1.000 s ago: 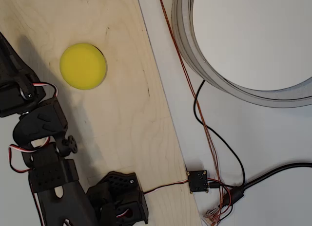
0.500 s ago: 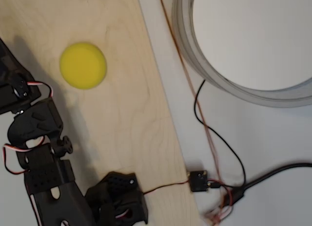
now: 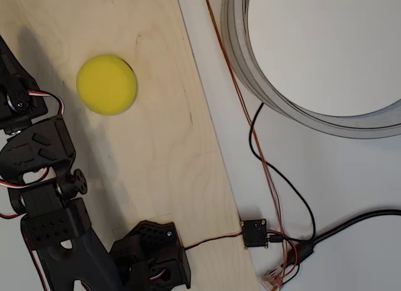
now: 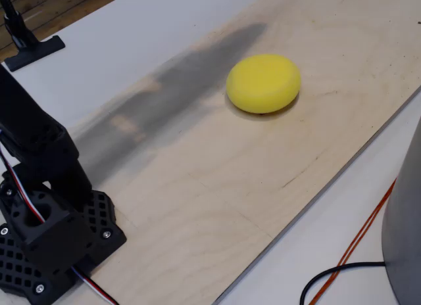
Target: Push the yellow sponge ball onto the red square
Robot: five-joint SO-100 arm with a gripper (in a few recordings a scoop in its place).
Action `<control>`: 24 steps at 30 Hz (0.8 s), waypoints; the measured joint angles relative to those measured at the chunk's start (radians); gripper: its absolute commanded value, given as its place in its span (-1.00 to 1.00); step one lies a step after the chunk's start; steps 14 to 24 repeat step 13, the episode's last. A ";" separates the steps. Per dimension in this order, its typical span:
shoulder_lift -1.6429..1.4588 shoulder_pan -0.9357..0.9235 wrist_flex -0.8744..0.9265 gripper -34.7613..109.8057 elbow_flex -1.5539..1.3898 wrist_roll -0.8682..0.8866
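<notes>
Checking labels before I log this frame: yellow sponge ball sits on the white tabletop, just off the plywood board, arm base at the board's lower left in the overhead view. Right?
Not quite. The yellow sponge ball sits on the plywood board itself, well inside its edge, as both the overhead and fixed views show. The rest holds: the arm base is at the board's lower left in the overhead view.

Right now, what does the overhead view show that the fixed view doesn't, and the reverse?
Overhead alone: the small black circuit board with its thin red wires on the white surface. Fixed view alone: a black stand foot at the far corner, and the ball's flattened, puck-like side profile. Both: the yellow sponge ball resting on the plywood board, the arm's black base, and the grey ring.
</notes>
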State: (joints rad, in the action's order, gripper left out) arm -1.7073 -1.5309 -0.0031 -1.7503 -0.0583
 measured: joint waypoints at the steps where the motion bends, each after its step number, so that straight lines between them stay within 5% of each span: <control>1: 0.002 0.005 0.002 -0.53 0.000 0.009; 24: -0.005 0.003 0.002 -0.53 -0.029 0.032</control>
